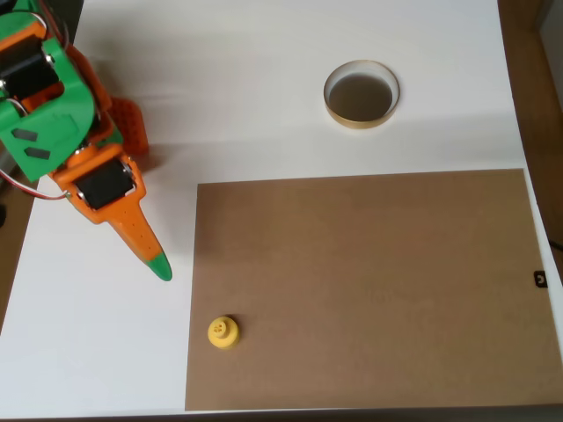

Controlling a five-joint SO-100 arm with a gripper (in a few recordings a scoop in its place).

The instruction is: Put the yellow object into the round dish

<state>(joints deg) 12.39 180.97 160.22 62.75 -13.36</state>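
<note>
Yellow object is sitting in the overhead view at the lower left corner of a brown board, just inside the board's left edge. It is showing as a small bright yellow plastic piece, a round wider base with a narrower knob on top, and a few tiny dark dots are marking the top of the knob. It is standing upright, with nothing touching it.

Round dish is lying on the white worktop above the board, well apart from the yellow piece and toward the upper right. Its thin tan rim is ringing a dark-looking inside, and it is several times wider than the yellow piece.

An orange and green arm is reaching in from the upper left corner. Its tool is pointing down and to the right, ending in a green tip over the white worktop, left of the board and above the yellow piece, apart from it. One orange finger is showing clearly; how far the jaws are standing apart I cannot tell, and the tool is gripping nothing visible.
</note>
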